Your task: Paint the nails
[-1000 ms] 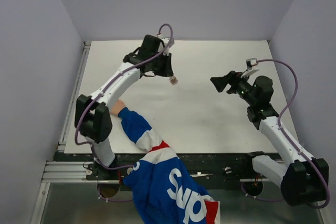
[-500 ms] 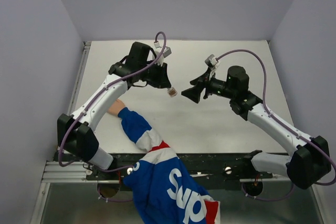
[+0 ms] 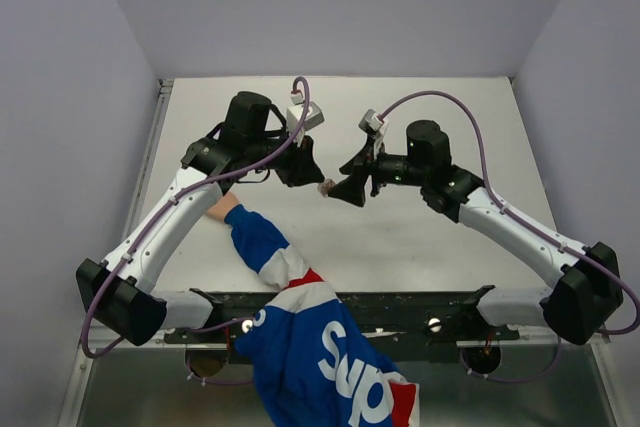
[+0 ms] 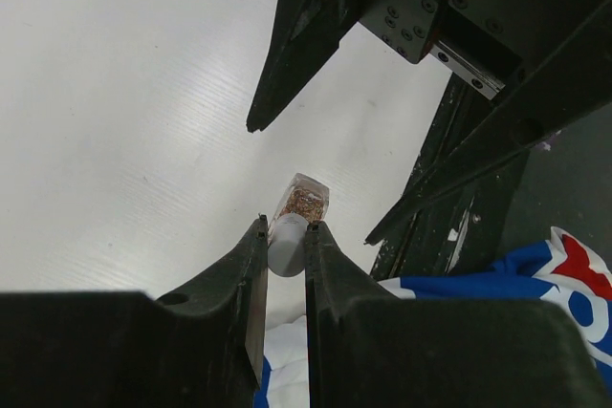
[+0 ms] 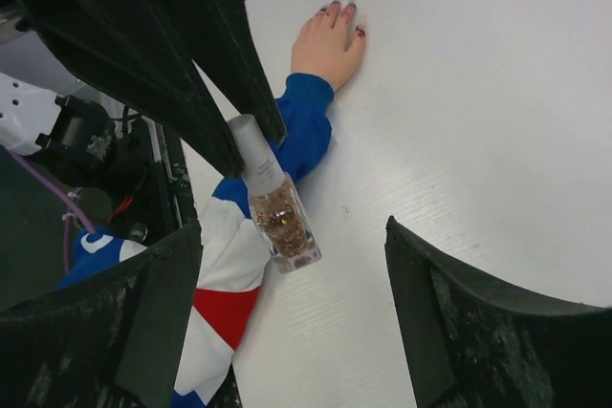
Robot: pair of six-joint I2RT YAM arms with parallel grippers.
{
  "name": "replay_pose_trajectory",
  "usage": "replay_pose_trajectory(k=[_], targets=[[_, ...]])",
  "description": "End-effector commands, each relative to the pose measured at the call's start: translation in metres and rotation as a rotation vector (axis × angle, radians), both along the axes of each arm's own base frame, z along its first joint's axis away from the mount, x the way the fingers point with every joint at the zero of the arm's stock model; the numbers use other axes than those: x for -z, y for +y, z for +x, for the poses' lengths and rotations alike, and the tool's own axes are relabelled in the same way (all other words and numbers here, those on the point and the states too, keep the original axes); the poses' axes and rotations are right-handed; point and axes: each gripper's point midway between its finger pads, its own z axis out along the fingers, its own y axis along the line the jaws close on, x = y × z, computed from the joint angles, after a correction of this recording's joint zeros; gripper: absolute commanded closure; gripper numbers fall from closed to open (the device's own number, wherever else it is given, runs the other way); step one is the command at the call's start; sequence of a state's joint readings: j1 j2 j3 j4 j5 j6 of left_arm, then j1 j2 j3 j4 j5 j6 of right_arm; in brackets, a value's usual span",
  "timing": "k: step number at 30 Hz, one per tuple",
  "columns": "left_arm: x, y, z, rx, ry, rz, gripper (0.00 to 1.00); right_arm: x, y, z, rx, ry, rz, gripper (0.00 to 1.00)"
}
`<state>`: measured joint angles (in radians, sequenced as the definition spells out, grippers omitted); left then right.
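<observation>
My left gripper [image 4: 285, 225] is shut on the pale cap of a small clear polish bottle [image 4: 304, 202] filled with pinkish glitter, which hangs tilted above the table. In the top view the bottle [image 3: 325, 187] sits between the two grippers. My right gripper [image 5: 293, 236] is open, its fingers standing wide on either side of the bottle [image 5: 285, 226] without touching it. A bare hand [image 5: 330, 45] lies flat on the table, and its reddish nails [image 5: 342, 9] point away from me. In the top view the hand [image 3: 218, 209] is partly hidden under my left arm.
A blue, white and red sleeve [image 3: 265, 242] runs from the hand down over the table's near edge [image 3: 400, 299]. Grey walls close in the white table [image 3: 430, 237] on three sides. The left arm stretches over the hand.
The right arm has swung left across the table until its open jaws flank the bottle, and they have narrowed slightly. The left gripper has carried the bottle a little nearer and higher.
</observation>
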<state>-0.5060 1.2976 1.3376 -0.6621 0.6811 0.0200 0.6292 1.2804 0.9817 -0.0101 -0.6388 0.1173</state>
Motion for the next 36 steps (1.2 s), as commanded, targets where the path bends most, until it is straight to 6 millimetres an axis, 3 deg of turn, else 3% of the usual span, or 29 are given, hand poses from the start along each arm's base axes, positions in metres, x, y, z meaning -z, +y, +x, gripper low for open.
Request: replay_pose_trajectory(k=[1, 11, 14, 16, 21, 36], targets=[[-0.011, -0.006, -0.015, 0.087, -0.009, -0.055, 1.0, -0.007, 0.011, -0.012, -0.068, -0.012, -0.019, 0.45], [-0.014, -0.009, -0.015, 0.084, 0.006, -0.077, 1.0, 0.008, 0.021, -0.021, -0.095, 0.001, -0.076, 0.57], [-0.015, -0.01, -0.014, 0.083, -0.004, -0.08, 1.0, 0.01, 0.022, -0.022, -0.102, 0.007, -0.081, 0.72], [-0.014, -0.011, -0.014, 0.074, 0.029, -0.087, 1.0, 0.011, 0.023, -0.023, -0.105, 0.009, -0.079, 0.88], [-0.013, -0.011, -0.013, 0.068, 0.041, -0.087, 1.0, 0.011, 0.023, -0.023, -0.099, 0.006, -0.076, 0.99], [-0.022, -0.004, -0.016, 0.087, 0.052, -0.111, 1.0, 0.008, 0.016, -0.018, -0.053, -0.025, -0.09, 0.98]])
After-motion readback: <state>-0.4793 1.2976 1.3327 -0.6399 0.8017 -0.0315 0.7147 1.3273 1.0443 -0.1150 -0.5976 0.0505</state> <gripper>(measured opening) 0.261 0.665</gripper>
